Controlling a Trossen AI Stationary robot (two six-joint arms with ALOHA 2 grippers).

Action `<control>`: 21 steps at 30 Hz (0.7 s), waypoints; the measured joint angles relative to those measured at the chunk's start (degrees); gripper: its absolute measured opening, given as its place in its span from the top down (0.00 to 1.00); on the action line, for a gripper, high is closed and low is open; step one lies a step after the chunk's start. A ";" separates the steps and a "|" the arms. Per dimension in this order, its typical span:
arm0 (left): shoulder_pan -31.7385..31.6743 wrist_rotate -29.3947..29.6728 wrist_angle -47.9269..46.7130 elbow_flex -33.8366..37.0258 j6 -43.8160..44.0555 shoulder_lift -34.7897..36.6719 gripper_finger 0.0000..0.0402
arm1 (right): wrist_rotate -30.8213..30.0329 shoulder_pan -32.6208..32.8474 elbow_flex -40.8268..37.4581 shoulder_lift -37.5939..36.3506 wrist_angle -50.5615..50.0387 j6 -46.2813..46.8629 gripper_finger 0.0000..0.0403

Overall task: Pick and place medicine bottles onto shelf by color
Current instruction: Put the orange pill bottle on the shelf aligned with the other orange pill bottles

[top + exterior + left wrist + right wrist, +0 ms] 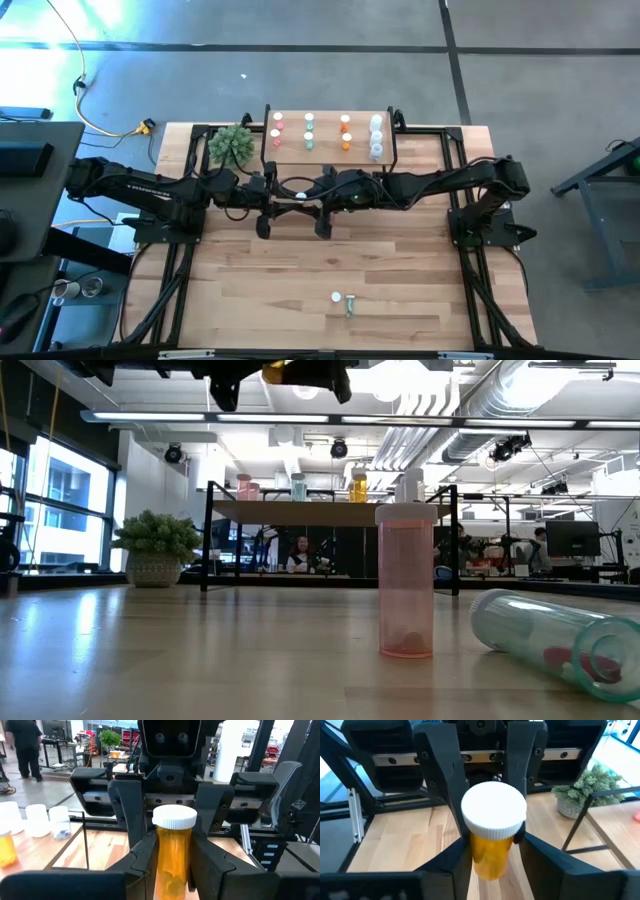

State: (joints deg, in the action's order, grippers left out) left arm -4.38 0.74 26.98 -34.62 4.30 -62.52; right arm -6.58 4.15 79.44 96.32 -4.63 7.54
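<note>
1. Above the slatted wooden bench, in front of the low wooden shelf on black legs, the two arms meet.
2. The left end effector is clamped on an orange white-capped medicine bottle.
3. The right end effector flanks the same bottle; I cannot tell whether it grips.

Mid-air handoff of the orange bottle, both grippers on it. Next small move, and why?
Probably back the right gripper straight away from the orange bottle. The left gripper is shut on the bottle's body, while the right one's fingers stand spread beside it with a gap showing. With the right gripper clear, the left arm could carry the bottle to the shelf without bumping it.
</note>
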 joint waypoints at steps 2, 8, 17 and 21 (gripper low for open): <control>-0.11 0.99 -0.09 0.01 -0.02 0.03 0.78 | -0.01 -0.37 0.00 -0.52 -1.87 -0.03 0.60; -0.11 4.27 0.03 0.01 -2.27 0.09 0.78 | 0.12 -1.90 0.06 -0.60 -6.22 -0.04 0.60; -0.11 9.67 -0.24 0.01 -4.58 0.17 0.78 | -0.01 -4.29 0.04 -3.87 -16.39 -0.06 0.60; -0.44 11.60 -0.21 0.01 -5.88 0.17 0.78 | -1.02 -5.71 0.04 -6.94 -19.40 -0.36 0.60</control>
State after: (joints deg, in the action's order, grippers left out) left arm -4.82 12.34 26.76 -34.61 -1.57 -62.35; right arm -7.59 -1.56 79.48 89.38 -24.02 7.18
